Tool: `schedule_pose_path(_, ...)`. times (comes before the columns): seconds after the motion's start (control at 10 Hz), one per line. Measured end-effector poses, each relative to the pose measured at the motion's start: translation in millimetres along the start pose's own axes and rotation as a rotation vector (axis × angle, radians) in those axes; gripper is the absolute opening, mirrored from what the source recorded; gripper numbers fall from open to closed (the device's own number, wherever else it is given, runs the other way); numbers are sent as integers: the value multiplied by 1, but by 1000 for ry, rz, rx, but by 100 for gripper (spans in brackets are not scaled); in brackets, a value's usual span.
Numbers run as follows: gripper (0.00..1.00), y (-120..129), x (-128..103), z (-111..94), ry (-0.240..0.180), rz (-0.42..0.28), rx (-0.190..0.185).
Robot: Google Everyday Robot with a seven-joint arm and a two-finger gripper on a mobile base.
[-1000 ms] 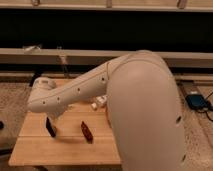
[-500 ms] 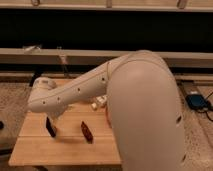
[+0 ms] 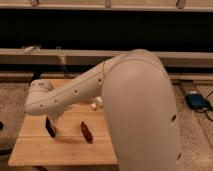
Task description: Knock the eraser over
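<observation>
The eraser (image 3: 50,127), a small thin black block, stands upright on the left part of the wooden table (image 3: 35,150). My big white arm reaches across from the right and ends at the left over the table. The gripper (image 3: 52,116) hangs from that end, directly above the eraser, and is mostly hidden by the arm. A dark red pepper-shaped thing (image 3: 86,132) lies on the table to the right of the eraser. A whitish block (image 3: 94,104) peeks out under the arm further back.
A dark object (image 3: 37,76) sits at the table's back left corner. A thin upright stick (image 3: 62,65) stands behind the table by a long low ledge. A blue device (image 3: 196,101) with a cable lies on the floor at the right.
</observation>
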State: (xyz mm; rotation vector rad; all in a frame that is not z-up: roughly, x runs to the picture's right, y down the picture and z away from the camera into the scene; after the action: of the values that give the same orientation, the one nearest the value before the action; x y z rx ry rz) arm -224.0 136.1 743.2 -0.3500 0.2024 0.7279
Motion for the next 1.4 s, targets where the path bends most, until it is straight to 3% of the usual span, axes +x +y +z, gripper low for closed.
schedule_pose_path(0.2, 80, -1, -3, 3, 8, -20, 32)
schedule_pose_path(0.5, 80, 7, -10, 5, 8, -54, 50)
schedule_pose_path(0.9, 80, 19, -19, 7, -7, -84, 42)
schedule_pose_path(1.2, 80, 22, -22, 7, -37, -68, -57)
schedule_pose_path(1.3, 80, 26, -24, 6, -49, -68, -106)
schedule_pose_path(1.4, 80, 22, -23, 7, -61, -59, -194)
